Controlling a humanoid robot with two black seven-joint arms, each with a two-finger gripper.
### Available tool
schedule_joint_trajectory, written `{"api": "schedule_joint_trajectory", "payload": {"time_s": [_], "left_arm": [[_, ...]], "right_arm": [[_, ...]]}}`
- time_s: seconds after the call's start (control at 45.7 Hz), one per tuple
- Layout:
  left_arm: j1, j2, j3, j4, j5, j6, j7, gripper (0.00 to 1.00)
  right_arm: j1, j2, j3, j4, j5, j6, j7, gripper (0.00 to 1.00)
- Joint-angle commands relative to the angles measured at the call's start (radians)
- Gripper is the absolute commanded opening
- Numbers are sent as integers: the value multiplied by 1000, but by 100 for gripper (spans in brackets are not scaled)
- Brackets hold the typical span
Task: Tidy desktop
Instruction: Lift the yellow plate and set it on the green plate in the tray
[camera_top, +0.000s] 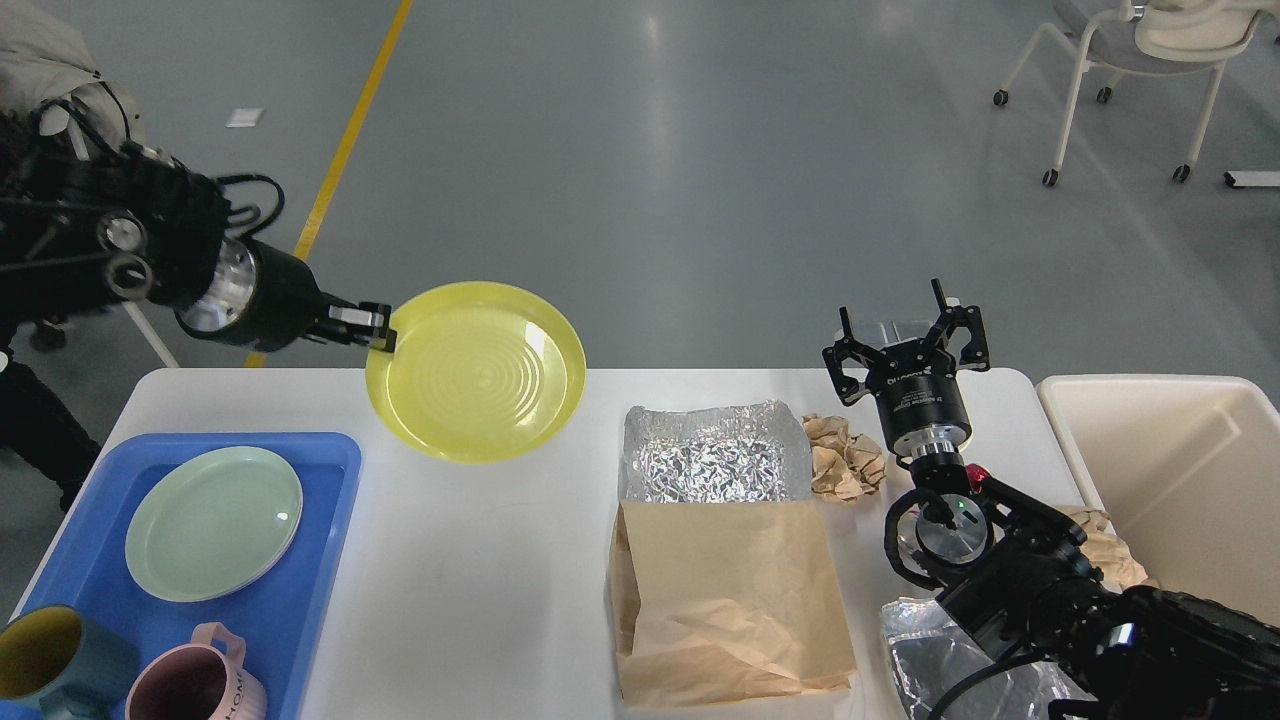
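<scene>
The white desktop (470, 560) fills the lower part of the head view. My left gripper (372, 326) is shut on the left rim of a yellow plate (478, 372) and holds it tilted in the air above the desktop's back edge. My right gripper (908, 338) is open and empty, pointing level toward the back, over the back right of the desktop, beside a crumpled brown paper ball (843, 456). A foil tray (712, 455) and a flat brown paper bag (725, 600) lie in the middle.
A blue tray (300, 590) at the left holds a pale green plate (214, 522), a pink mug (195, 684) and a teal mug (50, 665). A beige bin (1180, 470) stands at the right. Silver foil (940, 650) and crumpled paper (1105, 555) lie near my right arm.
</scene>
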Motion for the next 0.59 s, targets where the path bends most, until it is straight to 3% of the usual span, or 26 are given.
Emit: {"api": "schedule_joint_trajectory", "payload": {"time_s": [0.0, 0.11, 0.219, 0.307, 0.46, 0.569], "left_arm": [[-33, 105, -95, 5, 6, -121, 21, 0], [-4, 164, -96, 8, 92, -119, 12, 0], [132, 243, -113, 71, 215, -101, -27, 0], [258, 246, -124, 197, 373, -52, -153, 0], [520, 182, -121, 512, 523, 112, -389, 0], [588, 166, -113, 587, 533, 140, -436, 0]], "right_arm": [[0, 0, 0, 0, 0, 0, 0, 100], [0, 0, 0, 0, 0, 0, 0, 100], [0, 0, 0, 0, 0, 0, 0, 100], [0, 0, 0, 0, 0, 0, 0, 100], [0, 0, 0, 0, 0, 0, 0, 100], [0, 0, 0, 0, 0, 0, 0, 100]]}}
